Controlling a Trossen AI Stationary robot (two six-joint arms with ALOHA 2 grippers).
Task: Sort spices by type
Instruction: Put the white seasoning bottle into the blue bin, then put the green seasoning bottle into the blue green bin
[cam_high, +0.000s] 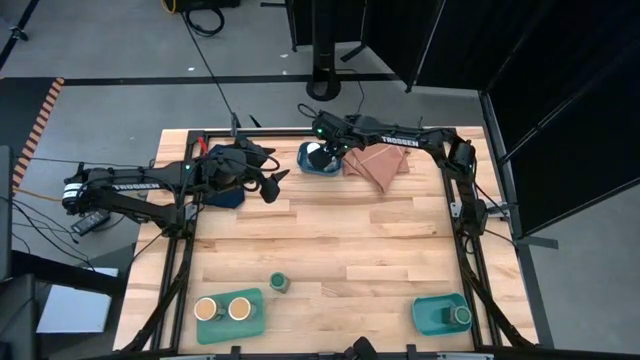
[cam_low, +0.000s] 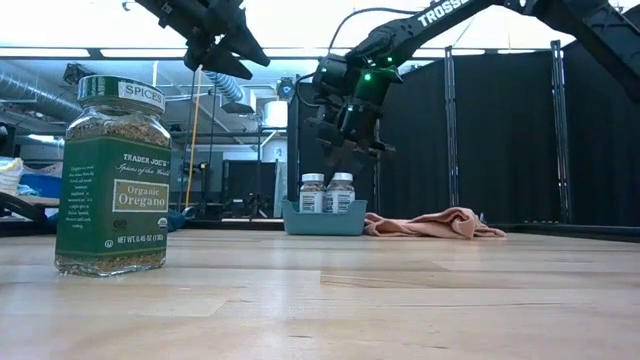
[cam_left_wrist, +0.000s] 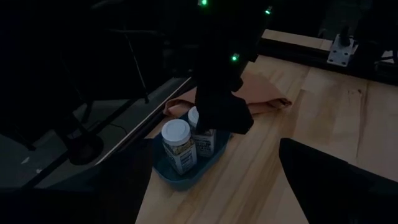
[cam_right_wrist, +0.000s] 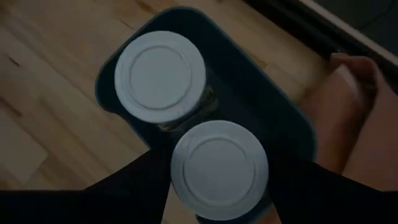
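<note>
right hand (cam_right_wrist: 217, 186) straddling white-lidded jar (cam_right_wrist: 219, 168) in blue tray (cam_right_wrist: 273, 106), parted, grip unclear | left hand (cam_high: 268, 172) wide, empty | likely rigid, light, smooth; take by sides below lid

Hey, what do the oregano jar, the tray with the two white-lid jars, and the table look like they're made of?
Oregano jar: likely clear glass, since the herbs show through above a glossy green label.
Tray: probably molded plastic, a smooth matte blue-teal with rounded walls.
Table: wood planks, light, with visible grain and joints.
</note>
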